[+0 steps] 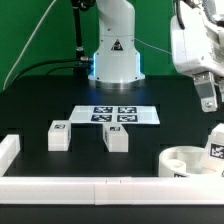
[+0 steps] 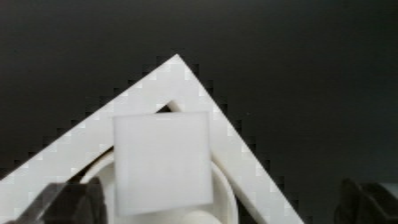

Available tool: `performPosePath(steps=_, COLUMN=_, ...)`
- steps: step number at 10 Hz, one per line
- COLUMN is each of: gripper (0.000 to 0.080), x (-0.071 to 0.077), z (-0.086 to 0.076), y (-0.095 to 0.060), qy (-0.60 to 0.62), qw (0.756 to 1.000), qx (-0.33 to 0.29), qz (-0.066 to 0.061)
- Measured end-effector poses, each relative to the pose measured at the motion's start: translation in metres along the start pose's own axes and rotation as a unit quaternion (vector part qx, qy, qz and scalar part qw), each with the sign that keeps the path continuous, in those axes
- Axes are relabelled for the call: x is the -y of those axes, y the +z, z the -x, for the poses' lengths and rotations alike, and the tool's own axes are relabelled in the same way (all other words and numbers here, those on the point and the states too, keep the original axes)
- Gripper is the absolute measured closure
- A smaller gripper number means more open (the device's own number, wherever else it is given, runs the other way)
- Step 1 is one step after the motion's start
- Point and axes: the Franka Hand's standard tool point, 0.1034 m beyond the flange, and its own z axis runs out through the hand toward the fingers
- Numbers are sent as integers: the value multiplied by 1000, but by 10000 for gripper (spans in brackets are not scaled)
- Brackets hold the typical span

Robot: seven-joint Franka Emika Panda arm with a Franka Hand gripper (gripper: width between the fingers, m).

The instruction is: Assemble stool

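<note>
The round white seat [image 1: 182, 163] lies at the front on the exterior view's right. One white leg [image 1: 216, 146] leans at the seat's right rim, tag facing forward. My gripper [image 1: 206, 97] hangs above that leg, apart from it. In the wrist view the leg [image 2: 166, 160] sits against the curved seat [image 2: 178, 212]. My gripper [image 2: 217, 208] is open, its dark fingers [image 2: 50, 206] wide on either side and not touching the leg. Two more legs [image 1: 58, 135] [image 1: 116, 138] lie loose on the black table.
The marker board [image 1: 115, 114] lies mid-table in front of the robot base [image 1: 115, 55]. White border bars run along the front [image 1: 90, 187] and left [image 1: 8, 150]. A white corner [image 2: 80, 135] shows behind the leg in the wrist view.
</note>
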Motion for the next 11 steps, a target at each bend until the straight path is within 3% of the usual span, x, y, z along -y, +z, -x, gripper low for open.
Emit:
performPosePath(steps=6, gripper=150, x=0, z=-1, y=0, qy=-3, qw=1000, qx=-1, qz=0)
performPosePath(steps=7, gripper=150, x=11, z=-5, y=-5, qy=-72, qw=997, qx=-1, qz=-12)
performPosePath(steps=9, gripper=150, x=36, z=-12, y=-21, qy=-191, qw=981, qx=5, qz=-25)
performPosePath(steps=11, gripper=150, x=37, z=-25, y=-15, qy=-183, qw=983, qx=-5, qz=-27)
